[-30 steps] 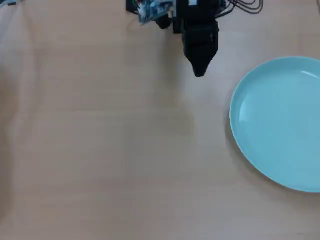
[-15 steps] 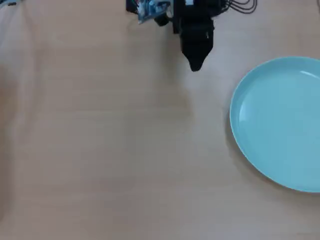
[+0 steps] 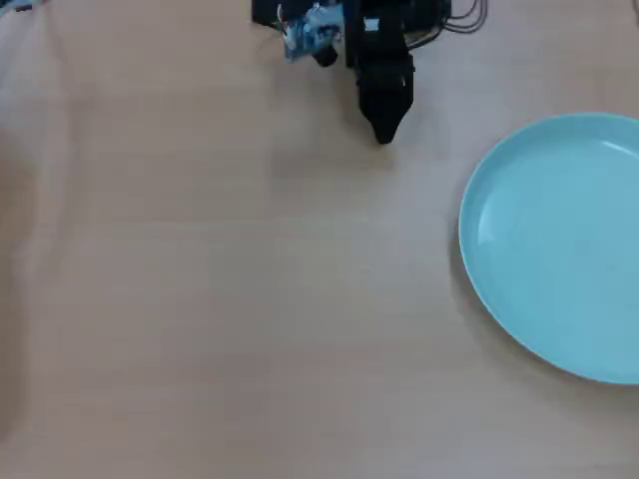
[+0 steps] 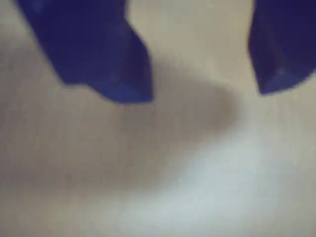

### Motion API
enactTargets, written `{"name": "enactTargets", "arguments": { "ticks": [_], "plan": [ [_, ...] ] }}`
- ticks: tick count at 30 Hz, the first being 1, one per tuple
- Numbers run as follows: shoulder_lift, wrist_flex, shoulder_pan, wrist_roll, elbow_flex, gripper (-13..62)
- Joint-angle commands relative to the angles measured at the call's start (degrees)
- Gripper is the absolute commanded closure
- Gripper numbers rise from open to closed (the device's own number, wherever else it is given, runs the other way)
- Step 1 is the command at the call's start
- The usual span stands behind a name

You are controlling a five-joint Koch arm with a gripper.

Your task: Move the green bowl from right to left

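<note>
The green bowl (image 3: 559,244) is a wide, shallow, pale turquoise dish lying flat on the table at the right of the overhead view, its right side cut off by the frame edge. My black gripper (image 3: 384,135) hangs at the top middle, pointing down at the table, to the left of the bowl and a little further back, with a clear gap to its rim. In the wrist view the gripper (image 4: 200,94) shows two dark fingers (image 4: 106,54) standing apart with only bare, blurred table between them. The bowl is out of the wrist view.
The light wooden table (image 3: 230,299) fills the overhead view. The arm's base, a small blue circuit board (image 3: 310,35) and black cables (image 3: 464,15) sit at the top edge.
</note>
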Motion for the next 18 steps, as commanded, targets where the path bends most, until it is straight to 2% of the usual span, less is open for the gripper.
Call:
{"name": "enactTargets", "arguments": {
  "ticks": [1,8,18],
  "plan": [
    [5.4,-18.1,0.6,0.4,4.9,29.3],
    [5.2,-54.3,4.5,6.2,28.1,29.4],
    [4.9,-56.3,4.2,6.2,28.0,29.8]
  ]
}}
